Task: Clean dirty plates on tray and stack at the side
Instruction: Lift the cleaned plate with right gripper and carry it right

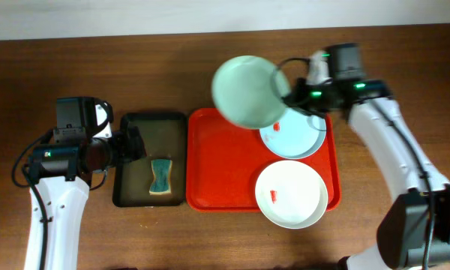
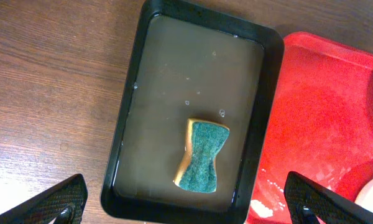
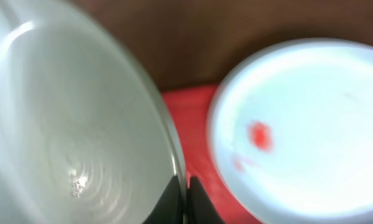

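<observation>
My right gripper (image 1: pixel 287 94) is shut on the rim of a pale mint plate (image 1: pixel 247 91), held lifted above the back of the red tray (image 1: pixel 217 161); in the right wrist view the fingers (image 3: pixel 183 199) pinch its edge (image 3: pixel 68 137). A second plate (image 1: pixel 291 136) with a small red smear lies on the tray's back right and shows in the right wrist view (image 3: pixel 311 130). A third plate (image 1: pixel 291 195) with a red smear lies at the tray's front right. My left gripper (image 2: pixel 186 205) is open above the near end of the dark tray.
A dark green-black tray (image 1: pixel 131 169) holding shallow water stands left of the red tray. A green and yellow sponge (image 1: pixel 160 176) lies in it, also in the left wrist view (image 2: pixel 202 155). Bare wooden table (image 1: pixel 172 45) lies around the trays.
</observation>
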